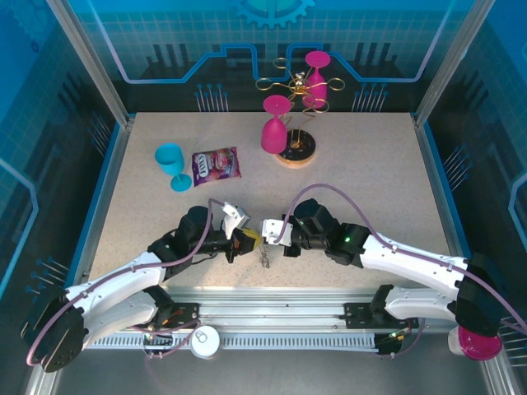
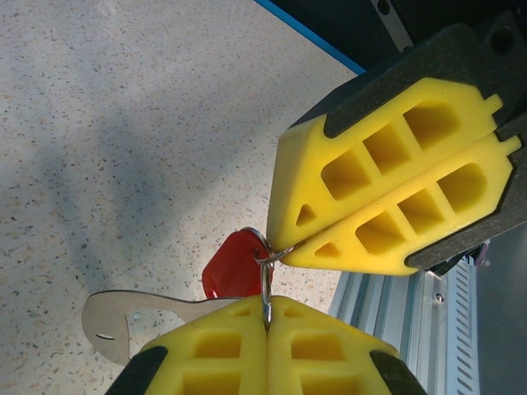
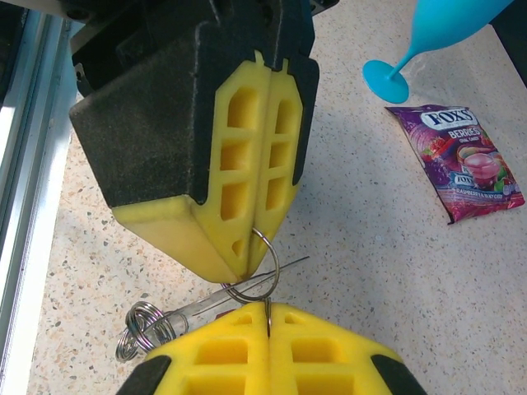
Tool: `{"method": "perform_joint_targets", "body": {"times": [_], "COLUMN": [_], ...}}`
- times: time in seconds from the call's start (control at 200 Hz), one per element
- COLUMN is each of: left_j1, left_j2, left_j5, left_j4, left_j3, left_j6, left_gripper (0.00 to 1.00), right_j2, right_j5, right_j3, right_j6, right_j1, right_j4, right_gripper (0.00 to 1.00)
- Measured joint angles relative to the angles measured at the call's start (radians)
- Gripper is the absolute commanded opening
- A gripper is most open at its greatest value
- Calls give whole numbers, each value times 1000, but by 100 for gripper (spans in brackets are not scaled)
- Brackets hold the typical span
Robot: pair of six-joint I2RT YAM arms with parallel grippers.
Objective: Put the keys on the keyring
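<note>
"Where are the pincers?"

"Low in the middle of the overhead view, tip to tip: left gripper [image 1: 247, 241], right gripper [image 1: 268, 231], both clamped tight."

"On what?"

"One thin wire ring [image 2: 265, 284]. The left wrist camera shows both pinching it. The red key [image 2: 233, 267] touches it at lower centre and the flat grey keyring [image 2: 123, 319] is at lower left."

"And the right wrist camera?"

"It shows a bunch of small rings [image 3: 140, 325] at lower left and a sweet packet [image 3: 461, 160] at the right."
</note>
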State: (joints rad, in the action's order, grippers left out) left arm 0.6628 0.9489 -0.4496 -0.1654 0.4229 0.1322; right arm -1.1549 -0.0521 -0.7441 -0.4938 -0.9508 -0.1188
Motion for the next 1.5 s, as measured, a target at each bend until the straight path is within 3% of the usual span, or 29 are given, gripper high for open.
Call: {"method": "perform_joint_targets", "body": {"times": [1.296,1.426,1.496], "left_j1": [0,0,0], "left_j2": [-14,-35,-48], "left_j5": [0,3,13], "left_j4": [-2,-53,-98], "left_j3": [-5,-35,-52], "left_j6": [1,0,0], "left_gripper": [0,0,0], "right_j2": [-12,-5,10], "right_j5": [-7,-27,-63], "right_j3": [0,0,0], "right_j6": [-23,-12,3], "right_j1": [-37,-37,-40], "right_j4": [-3,-10,-34], "right_gripper": [0,27,35]}}
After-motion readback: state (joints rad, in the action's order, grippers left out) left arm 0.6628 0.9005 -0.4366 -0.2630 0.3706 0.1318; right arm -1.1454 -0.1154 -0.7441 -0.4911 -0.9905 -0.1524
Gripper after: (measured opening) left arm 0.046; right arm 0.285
